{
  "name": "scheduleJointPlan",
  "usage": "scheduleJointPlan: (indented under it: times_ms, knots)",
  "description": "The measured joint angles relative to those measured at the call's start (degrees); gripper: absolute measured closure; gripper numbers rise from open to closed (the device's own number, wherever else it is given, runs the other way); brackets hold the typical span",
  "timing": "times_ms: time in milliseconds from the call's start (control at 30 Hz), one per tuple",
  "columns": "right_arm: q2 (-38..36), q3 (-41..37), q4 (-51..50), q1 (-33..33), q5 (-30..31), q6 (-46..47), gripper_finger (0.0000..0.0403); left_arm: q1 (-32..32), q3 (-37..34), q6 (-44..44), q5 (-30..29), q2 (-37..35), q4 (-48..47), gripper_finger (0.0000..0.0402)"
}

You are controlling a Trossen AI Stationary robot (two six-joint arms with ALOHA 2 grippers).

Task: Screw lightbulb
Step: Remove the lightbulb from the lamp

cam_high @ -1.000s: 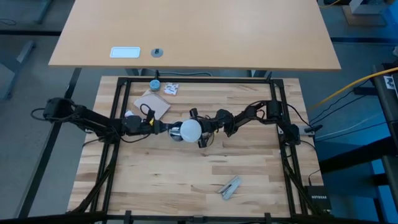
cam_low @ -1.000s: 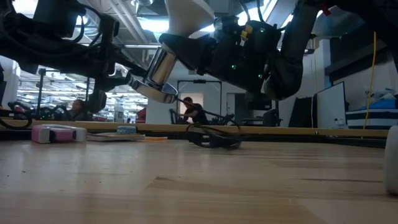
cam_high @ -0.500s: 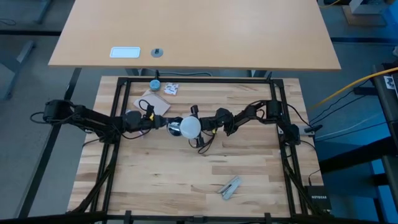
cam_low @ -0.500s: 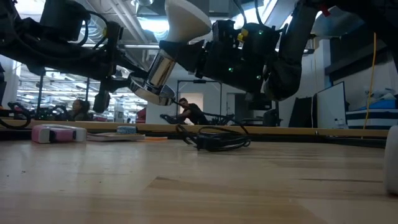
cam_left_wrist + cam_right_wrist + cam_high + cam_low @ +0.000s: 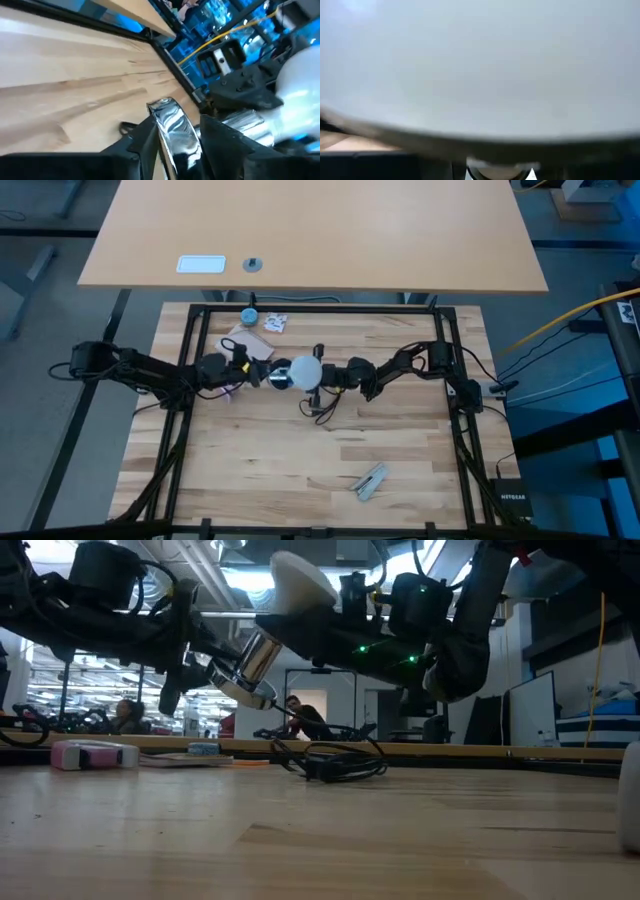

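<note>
The frosted-white lightbulb (image 5: 306, 372) hangs above the middle of the table, its neck in a shiny silver socket (image 5: 256, 658) that ends in a silver disc (image 5: 173, 131). In the low view the globe (image 5: 300, 580) tilts up and the socket slants down. The socket's black cord (image 5: 318, 406) droops onto the table. My left gripper (image 5: 258, 376) comes in from the table's left and is shut on the disc. My right gripper (image 5: 328, 375) comes from the right, shut on the bulb's neck below the globe, which fills the right wrist view (image 5: 480, 65). My left gripper pinches the silver disc by its rim (image 5: 165, 116) between its two fingers (image 5: 140, 145), roughly level from the table's left. Disc and socket are lifted clear of the table; only the cord trails down. My right gripper holds the lightbulb's neck from the table's right, pointing slightly upward. The globe itself hides the contact in the wrist view. The bulb is lifted clear, its neck toward the left gripper.
A blue cap (image 5: 248, 315), a small packet (image 5: 276, 323) and a brown card (image 5: 252, 346) lie at the far left. A grey tool (image 5: 370, 480) lies near the front. A pink-and-white object (image 5: 94, 753) shows in the low view. Black frame rails (image 5: 196, 350) border the table.
Both grippers have carried the bulb and socket a little toward the table's far edge, and the pair now lies nearly level across the table instead of slanting. My left gripper has rolled about its own axis. The black cord has shifted on the table.
</note>
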Motion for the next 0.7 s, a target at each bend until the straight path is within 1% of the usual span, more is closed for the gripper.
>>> scheduleJointPlan:
  times_ms: [100, 200, 333, 467, 567, 700]
  knots:
    - [0.01, 0.0, -2.48, -0.05, 3.66, -0.04, 0.0238, 0.98, 0.0, 2.82, 0.35, -0.02, -2.75, 0.0264]
    - [0.02, 0.0, -5.83, -0.08, 5.53, -0.2, 0.0238, 1.6, 0.01, 4.28, 1.16, -0.02, -6.94, 0.0265]
    - [0.11, 0.0, -9.58, -0.15, 5.38, -0.39, 0.0238, 1.49, 0.17, 4.19, 2.17, -0.04, -14.29, 0.0262]
    - [0.17, -0.02, -13.53, -0.22, 5.22, 1.11, 0.0238, 1.41, 0.17, 4.29, 2.73, -0.11, -20.48, 0.0245]
    - [0.17, -0.02, -17.48, -0.26, 5.43, 3.27, 0.0238, 1.41, 0.08, 4.01, 2.73, -0.08, -23.12, 0.0229]
    - [0.11, -0.01, -20.23, -0.28, 5.96, 3.49, 0.0238, 0.54, 0.04, 1.45, 4.45, -0.02, -22.21, 0.022]
